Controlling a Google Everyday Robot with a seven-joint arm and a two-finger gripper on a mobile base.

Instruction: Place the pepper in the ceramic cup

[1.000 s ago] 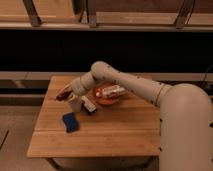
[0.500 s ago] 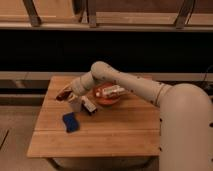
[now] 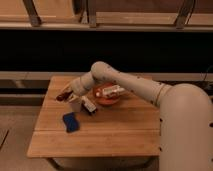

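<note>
Dark red pepper [image 3: 63,94] held tilted in gripper [image 3: 68,93] just above ceramic cup [image 3: 76,103], fingers clamped on it, small box [image 3: 90,105] beside cup, orange-red bowl [image 3: 106,97] behind, blue object [image 3: 71,122] nearer on wooden table [image 3: 115,132].

Smooth, off-white, rounded arm shell, widening from a slim forearm into a bulky cylinder at lower right. Ball-like elbow joint, faint seams between segments. Darker, smaller gripper [image 3: 70,95] at the arm's tip over the table's left part. No cables, only small dark dots discernible.
</note>
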